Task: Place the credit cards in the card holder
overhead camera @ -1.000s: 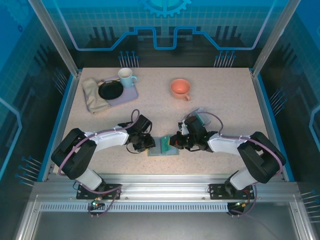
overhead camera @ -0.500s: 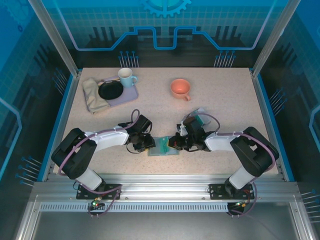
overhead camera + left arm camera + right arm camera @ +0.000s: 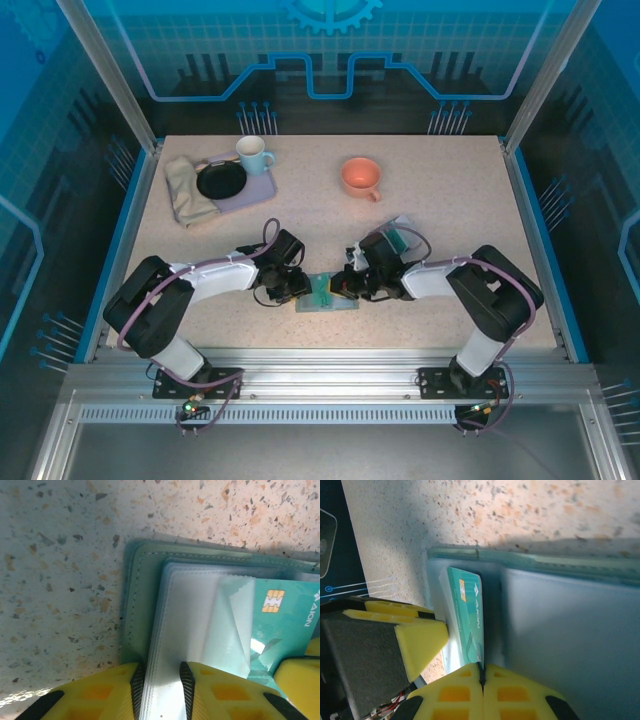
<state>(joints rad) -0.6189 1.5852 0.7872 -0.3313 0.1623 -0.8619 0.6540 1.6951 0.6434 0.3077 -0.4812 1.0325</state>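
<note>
A: Where is the card holder (image 3: 335, 303)?
B: Flat and open on the table (image 3: 450, 200), close to the near edge and about midway across, right between the two arms

A: What is the left gripper (image 3: 300, 291) up to?
B: It reaches in from the left. In its wrist view the two yellow fingers (image 3: 100, 692) are partly open over the stack of clear sleeves (image 3: 185, 615) inside the holder, with a clear gap between the pads. The grey-green cover (image 3: 136, 605) lies on the table under the sleeves, showing at their left side

A: And the right gripper (image 3: 346, 285)?
B: It comes from the right, and its fingers (image 3: 520, 695) are pressed together on the edge of a teal card (image 3: 470, 612), with only that thin edge between them

A: How does the card sit against the holder?
B: It carries a gold chip and white lettering. Seen from the left wrist, the end next to the chip is tucked under a creased clear sleeve, while the rest sticks out to the right over the holder

A: Anything else on the table?
B: A small clear box (image 3: 400, 238) with something green inside sits just beyond the right gripper. At the far left there is a lavender tray (image 3: 258, 190) carrying a black plate (image 3: 221, 181) and a pale mug (image 3: 253, 153), with a folded beige cloth (image 3: 185, 192) beside it on the left. An orange cup (image 3: 360, 176) stands far back, near the middle
</note>
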